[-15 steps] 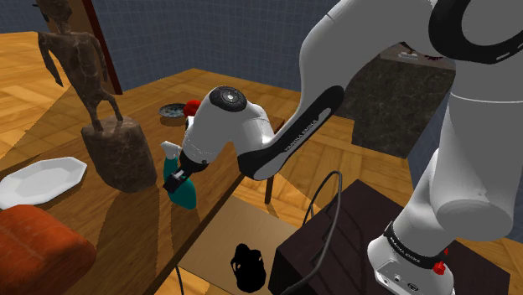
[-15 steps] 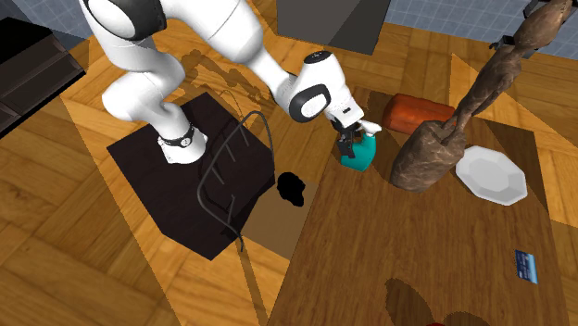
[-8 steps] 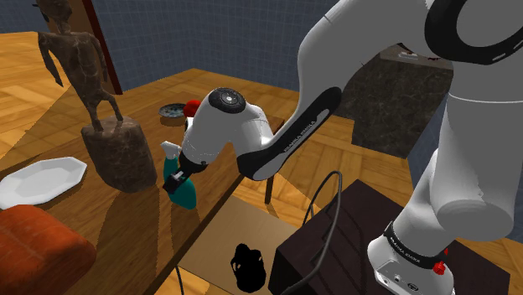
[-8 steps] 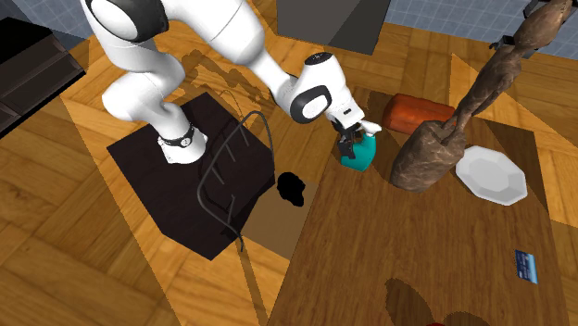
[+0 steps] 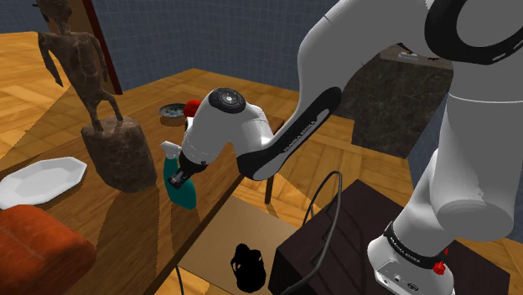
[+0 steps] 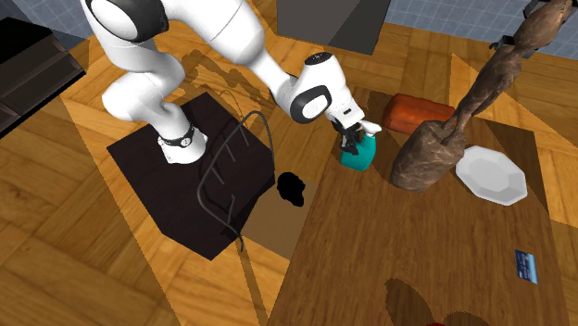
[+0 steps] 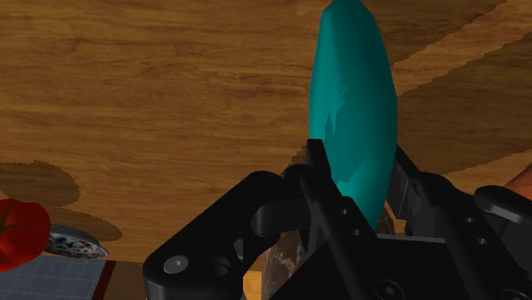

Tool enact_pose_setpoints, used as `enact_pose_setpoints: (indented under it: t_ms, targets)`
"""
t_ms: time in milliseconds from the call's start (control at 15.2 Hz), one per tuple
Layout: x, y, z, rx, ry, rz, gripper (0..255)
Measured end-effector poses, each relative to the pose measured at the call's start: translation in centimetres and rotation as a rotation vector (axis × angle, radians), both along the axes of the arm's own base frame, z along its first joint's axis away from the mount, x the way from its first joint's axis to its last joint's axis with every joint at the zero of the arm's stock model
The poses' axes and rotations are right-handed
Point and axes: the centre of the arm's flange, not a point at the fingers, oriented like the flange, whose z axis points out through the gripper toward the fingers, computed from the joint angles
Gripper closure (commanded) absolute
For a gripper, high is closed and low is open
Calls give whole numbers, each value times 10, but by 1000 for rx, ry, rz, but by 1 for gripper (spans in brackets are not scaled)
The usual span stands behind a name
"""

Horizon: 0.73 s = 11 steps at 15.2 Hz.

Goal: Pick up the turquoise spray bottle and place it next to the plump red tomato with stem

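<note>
The turquoise spray bottle with a white nozzle stands on the wooden table near its edge, beside the base of a brown statue. My black gripper reaches down onto it from above and is shut on the bottle's upper part. In the second exterior view the bottle sits under the gripper. The wrist view shows the teal body clasped between both fingers. The red tomato lies farther along the table, by a small bowl, and it shows red at the wrist view's edge.
A tall brown statue on a block stands close beside the bottle. A white plate and a red-orange cushion lie beyond it. A small bowl sits by the tomato. A black object lies on the floor near the dark stand.
The fingers have closed onto the spray bottle. The arm and the bottle have stayed almost where they were.
</note>
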Motion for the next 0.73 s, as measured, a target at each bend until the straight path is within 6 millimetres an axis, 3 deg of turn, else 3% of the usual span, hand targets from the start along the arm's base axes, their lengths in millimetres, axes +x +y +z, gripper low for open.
enact_pose_setpoints:
  t_ms: [264, 726]
  targets:
    - [0, 0, 6, 0, 0, 0, 255]
    - [-1, 0, 42, 0, 0, 0, 255]
